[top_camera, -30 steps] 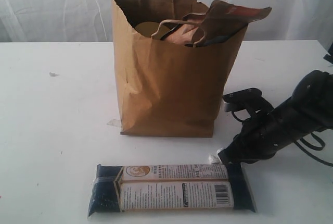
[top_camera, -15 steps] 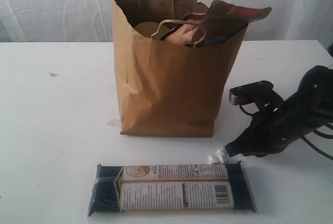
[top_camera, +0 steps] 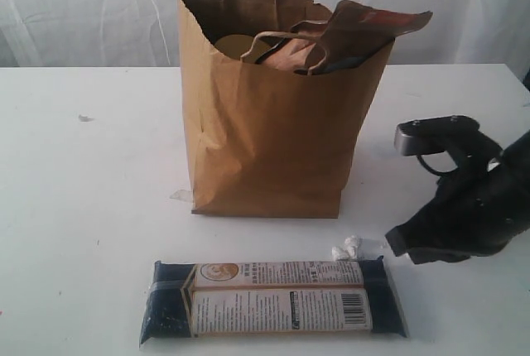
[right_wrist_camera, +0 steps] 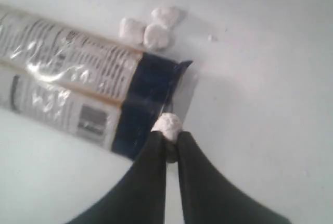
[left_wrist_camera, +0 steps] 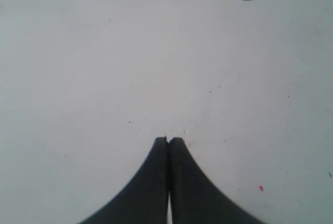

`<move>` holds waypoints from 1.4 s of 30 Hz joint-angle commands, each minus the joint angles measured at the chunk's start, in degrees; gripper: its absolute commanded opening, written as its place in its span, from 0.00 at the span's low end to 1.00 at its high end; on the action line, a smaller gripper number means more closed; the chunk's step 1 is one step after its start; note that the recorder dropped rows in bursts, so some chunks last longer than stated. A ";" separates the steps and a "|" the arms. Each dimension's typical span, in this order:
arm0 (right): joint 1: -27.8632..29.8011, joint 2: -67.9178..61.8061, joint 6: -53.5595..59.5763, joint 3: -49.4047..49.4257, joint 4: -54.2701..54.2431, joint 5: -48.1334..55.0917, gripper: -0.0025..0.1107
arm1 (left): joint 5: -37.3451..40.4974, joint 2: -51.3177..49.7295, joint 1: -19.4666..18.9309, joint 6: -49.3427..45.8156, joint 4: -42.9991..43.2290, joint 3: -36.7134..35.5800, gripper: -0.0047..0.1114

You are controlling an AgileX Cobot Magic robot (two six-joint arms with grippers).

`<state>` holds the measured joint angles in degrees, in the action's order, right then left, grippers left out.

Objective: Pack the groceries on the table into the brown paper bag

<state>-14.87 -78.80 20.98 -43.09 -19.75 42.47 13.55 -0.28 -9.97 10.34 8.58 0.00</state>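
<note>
1. Lying flat at 6 o'clock on the table (top_camera: 83, 207): the long dark-blue packet (top_camera: 273, 298).
2. At 4 o'clock, the right gripper (right_wrist_camera: 167, 136), nearly closed, pinches a small white lump (right_wrist_camera: 167, 123) by the packet's end.
3. At 12 o'clock, the brown paper bag (top_camera: 265, 124) stands upright.
4. Elsewhere, the left gripper (left_wrist_camera: 168, 140) is pressed closed, empty.

A: What's in the brown paper bag (top_camera: 265, 124)?
B: Mostly hidden by its wall; perhaps a pouch (top_camera: 364, 29) pokes out.
A: The long dark-blue packet (right_wrist_camera: 78, 88)?
B: The right wrist view's edge cuts it off; print blurred.

Exterior view low, facing the brown paper bag (top_camera: 265, 124) mid-frame, wrist views close, looking down on the table (left_wrist_camera: 156, 52), long dark-blue packet (right_wrist_camera: 93, 88) shared (right wrist, exterior).
</note>
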 commanded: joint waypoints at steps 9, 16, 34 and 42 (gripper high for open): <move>0.09 25.44 -1.95 -27.10 -17.65 21.47 0.02 | -0.26 0.28 0.42 0.14 0.02 0.00 0.04; -0.02 -0.21 -0.89 -49.29 -19.07 20.92 0.02 | -0.26 0.28 0.42 0.14 0.02 0.00 0.04; -0.62 -17.27 20.38 -54.54 -30.58 7.32 0.34 | -0.26 0.28 0.42 0.14 0.02 0.00 0.04; -0.52 -16.45 13.17 -54.54 -28.38 12.00 0.30 | -0.26 0.28 0.42 0.14 0.02 0.00 0.04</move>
<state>-15.36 -96.23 37.31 -97.43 -49.76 51.98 13.55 -0.28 -9.97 10.34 8.58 0.00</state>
